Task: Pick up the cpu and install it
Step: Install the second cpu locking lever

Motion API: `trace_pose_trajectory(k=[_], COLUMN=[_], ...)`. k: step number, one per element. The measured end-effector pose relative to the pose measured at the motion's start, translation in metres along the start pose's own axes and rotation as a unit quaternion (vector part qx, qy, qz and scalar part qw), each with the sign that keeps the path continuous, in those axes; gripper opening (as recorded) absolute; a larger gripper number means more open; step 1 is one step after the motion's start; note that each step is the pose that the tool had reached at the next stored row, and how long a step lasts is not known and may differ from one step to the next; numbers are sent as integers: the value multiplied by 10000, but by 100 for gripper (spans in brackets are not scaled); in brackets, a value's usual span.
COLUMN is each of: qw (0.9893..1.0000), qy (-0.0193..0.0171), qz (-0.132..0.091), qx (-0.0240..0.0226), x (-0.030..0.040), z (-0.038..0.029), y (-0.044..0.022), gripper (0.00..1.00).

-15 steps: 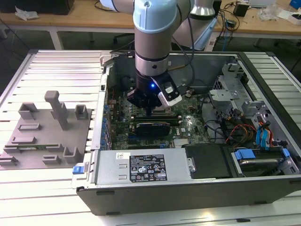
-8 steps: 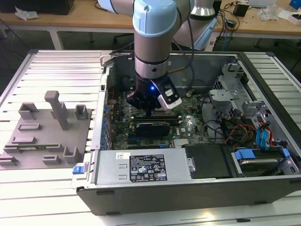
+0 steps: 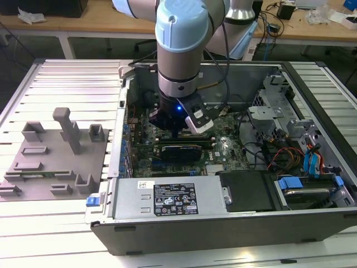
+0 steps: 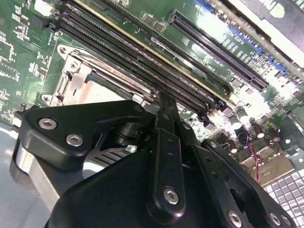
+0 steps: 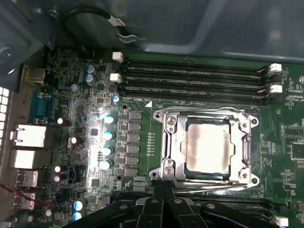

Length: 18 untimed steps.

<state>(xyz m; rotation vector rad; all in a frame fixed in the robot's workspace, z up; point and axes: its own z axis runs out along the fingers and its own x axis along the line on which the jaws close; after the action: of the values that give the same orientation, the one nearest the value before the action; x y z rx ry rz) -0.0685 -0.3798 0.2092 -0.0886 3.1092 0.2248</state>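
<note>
The cpu (image 5: 207, 148), a flat square chip with a silvery top, lies inside the socket's metal frame (image 5: 164, 142) on the green motherboard (image 5: 137, 156). My gripper (image 5: 161, 184) hangs just off one edge of that frame, with its black fingers pressed together and nothing between them. In the second wrist view the gripper (image 4: 164, 102) points at the board beside the socket frame (image 4: 71, 71). In the exterior view the arm reaches down into the open computer case (image 3: 184, 226), and the gripper (image 3: 177, 132) is low over the motherboard.
Long black memory slots (image 5: 190, 78) run along the socket. Capacitors (image 5: 108, 135) and rear ports (image 5: 28, 137) crowd the board. The case holds a power supply (image 3: 167, 198), drive bays (image 3: 312, 184) and cables (image 3: 279, 153). A grey fixture plate (image 3: 50, 167) sits outside, at the exterior view's left.
</note>
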Motion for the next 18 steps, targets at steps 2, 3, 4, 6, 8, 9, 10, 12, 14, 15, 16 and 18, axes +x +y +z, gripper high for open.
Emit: trace_pose_trajectory(k=[2, 3, 4, 6, 8, 9, 10, 12, 14, 15, 16, 18], qw=[10000, 10000, 10000, 10000, 10000, 10000, 10000, 10000, 10000, 10000, 10000, 10000], qy=[-4, -6, -7, -8, -6, -4, 4, 14, 26, 27, 27, 28], qz=[4, 9, 10, 15, 16, 17, 18, 21, 23, 23, 24, 22], qx=[-16, -32, -36, -49, -49, -46, -44, -40, -36, -35, -35, -35], x=[10, 21, 23, 26, 23, 20, 9, -6, -16, -16, -17, -17], z=[19, 40, 51, 58, 59, 58, 57, 52, 37, 32, 29, 10], y=[-6, -11, -13, -13, -14, -14, -14, -14, -12, -12, -11, -12], gripper=[11, 11, 11, 11, 11, 11, 11, 11, 11, 11, 11, 11])
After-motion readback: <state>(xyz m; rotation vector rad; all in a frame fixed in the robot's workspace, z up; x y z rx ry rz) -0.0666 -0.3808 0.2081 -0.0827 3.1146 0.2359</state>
